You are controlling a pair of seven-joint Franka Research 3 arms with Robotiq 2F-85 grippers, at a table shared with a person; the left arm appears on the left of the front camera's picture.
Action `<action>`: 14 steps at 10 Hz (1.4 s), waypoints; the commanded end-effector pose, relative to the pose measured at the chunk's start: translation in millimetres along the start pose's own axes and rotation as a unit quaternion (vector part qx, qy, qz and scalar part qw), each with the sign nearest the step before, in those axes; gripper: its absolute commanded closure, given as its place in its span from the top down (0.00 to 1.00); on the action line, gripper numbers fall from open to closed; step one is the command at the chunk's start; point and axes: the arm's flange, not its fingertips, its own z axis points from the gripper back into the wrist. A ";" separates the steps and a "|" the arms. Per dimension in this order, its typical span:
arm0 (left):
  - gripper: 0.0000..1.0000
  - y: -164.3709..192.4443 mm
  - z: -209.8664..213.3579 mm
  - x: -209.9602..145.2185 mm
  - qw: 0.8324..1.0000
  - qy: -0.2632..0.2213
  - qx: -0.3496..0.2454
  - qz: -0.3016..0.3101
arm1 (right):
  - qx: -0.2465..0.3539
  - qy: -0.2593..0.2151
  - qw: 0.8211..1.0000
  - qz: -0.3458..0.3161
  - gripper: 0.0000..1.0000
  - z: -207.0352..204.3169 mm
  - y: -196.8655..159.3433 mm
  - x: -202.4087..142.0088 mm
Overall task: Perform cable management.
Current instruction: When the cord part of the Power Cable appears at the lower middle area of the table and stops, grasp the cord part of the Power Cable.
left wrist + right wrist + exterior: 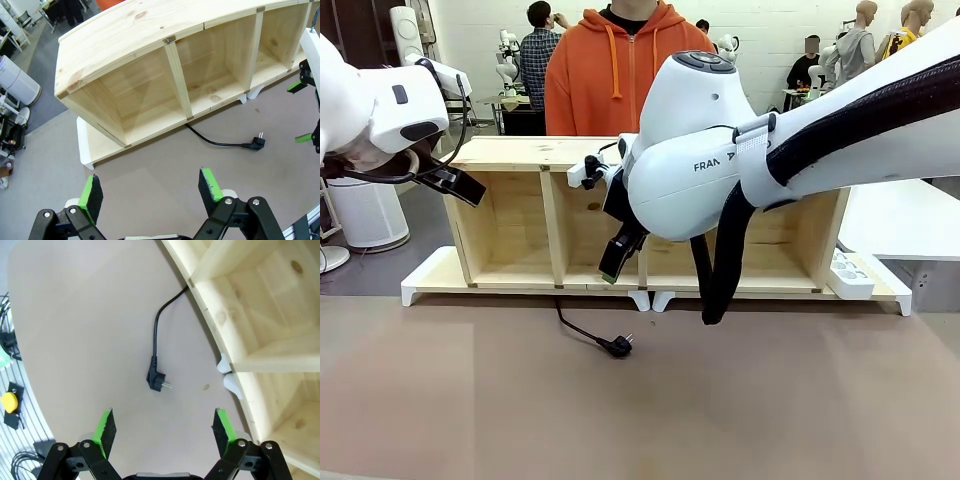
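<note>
The left gripper [150, 189] and the right gripper [165, 426] are being held spread wide, with nothing being gripped. The cable [154, 376] is lying at frame centre on the table [75, 315], beside the shelf [265, 305].

Right arm [705, 150]: glossy white rounded shell, dark "FRAN" lettering [712, 165] at its 3 o'clock; black ribbed hose [850, 115] bound by a white strap [756, 135], loop drooping at 6 o'clock. Left arm [380, 110]: white, dark oval insets, thin black wire loop [380, 180] at 6 o'clock. Left gripper [150, 189] and right gripper [163, 426]: black linkages, silver pivot screws [228, 201], green pads [210, 184]. Person's hoodie [585, 90]: orange, zip front, orange drawstrings, dark collar under it
</note>
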 end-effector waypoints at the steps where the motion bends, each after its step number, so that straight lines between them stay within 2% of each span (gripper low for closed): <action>1: 1.00 -0.5 -1.5 1.3 1.000 -0.006 0.001 -0.001 | -0.009 -0.007 1.000 0.000 1.00 1.9 -0.5 -6.2; 8: 1.00 -0.5 -1.5 1.3 1.000 -0.006 0.001 -0.001 | -0.002 -0.001 1.000 -0.001 1.00 1.7 -2.1 -0.3; 11: 1.00 -0.5 -1.5 1.3 1.000 -0.006 0.001 -0.001 | 0.083 0.049 0.995 0.034 1.00 -42.5 -17.8 25.9; 14: 1.00 -0.5 -1.5 1.3 1.000 -0.006 0.001 -0.001 | 0.131 0.055 0.989 0.051 1.00 -88.6 -13.5 33.8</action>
